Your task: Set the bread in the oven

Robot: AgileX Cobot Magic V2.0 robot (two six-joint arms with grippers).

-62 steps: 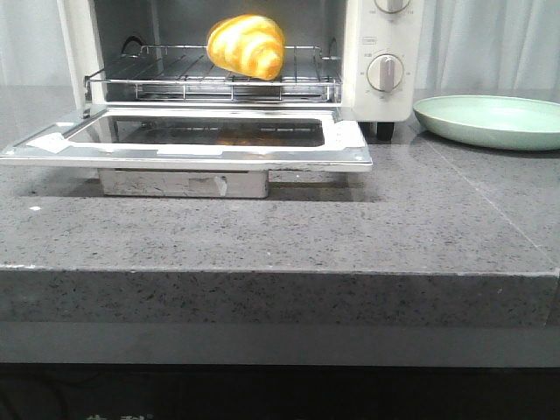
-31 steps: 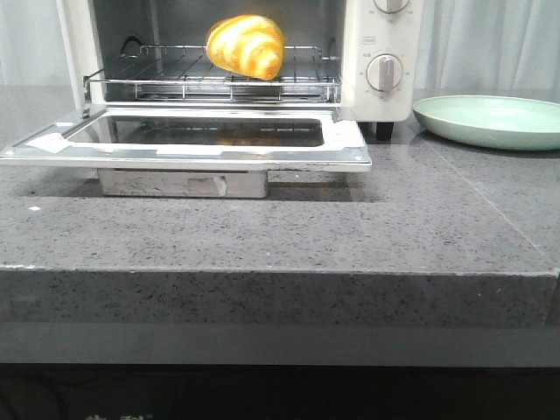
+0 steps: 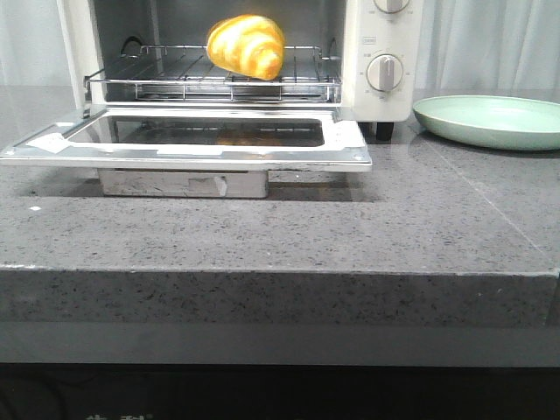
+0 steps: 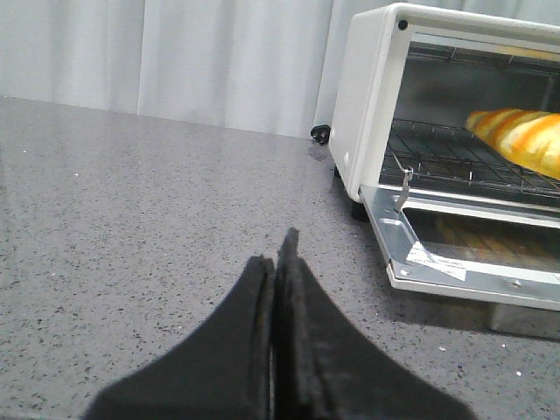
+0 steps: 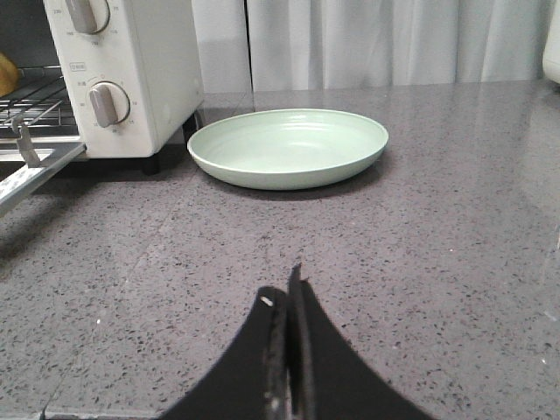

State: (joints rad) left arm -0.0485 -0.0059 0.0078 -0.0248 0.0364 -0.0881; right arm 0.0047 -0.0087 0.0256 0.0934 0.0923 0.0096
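The bread (image 3: 248, 45), a glossy yellow and orange striped roll, lies on the wire rack (image 3: 175, 74) inside the cream-white oven (image 3: 382, 52), whose glass door (image 3: 197, 140) hangs open and flat. The bread also shows in the left wrist view (image 4: 521, 140), and a sliver of it in the right wrist view (image 5: 7, 74). My left gripper (image 4: 276, 254) is shut and empty, low over the counter to the left of the oven (image 4: 367, 105). My right gripper (image 5: 285, 293) is shut and empty, over the counter in front of the plate. Neither gripper shows in the front view.
A pale green plate (image 3: 490, 121) sits empty right of the oven, also in the right wrist view (image 5: 289, 147). The open door juts out over the grey speckled counter (image 3: 350, 236). White curtains hang behind.
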